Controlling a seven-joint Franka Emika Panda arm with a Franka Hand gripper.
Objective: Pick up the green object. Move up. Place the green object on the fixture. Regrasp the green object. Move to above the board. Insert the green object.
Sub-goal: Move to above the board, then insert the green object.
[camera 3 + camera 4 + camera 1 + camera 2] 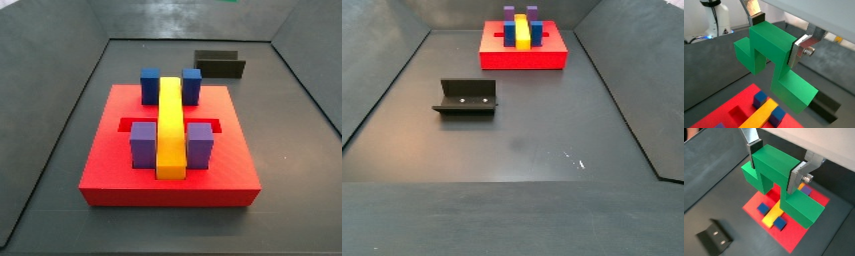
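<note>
My gripper [777, 36] is shut on the green object [794, 90], a bright green blocky piece, and holds it high in the air. Both wrist views show this, with the silver fingers [798, 178] clamped on the piece's upper block [774, 165]. In a wrist view the piece hangs over the red board [799, 235]. The board carries a yellow bar [773, 216] with blue blocks [764, 208] beside it. The black fixture [714, 236] stands on the floor apart from the board. The gripper shows in neither side view, and only a sliver of the green object shows at the top edge of one.
In a side view the board [134, 175] holds the yellow bar [170, 125] between blue blocks [151, 85] and purple blocks [144, 145], with the fixture [219, 64] behind it. The fixture [466, 97] stands on grey floor between sloping dark walls.
</note>
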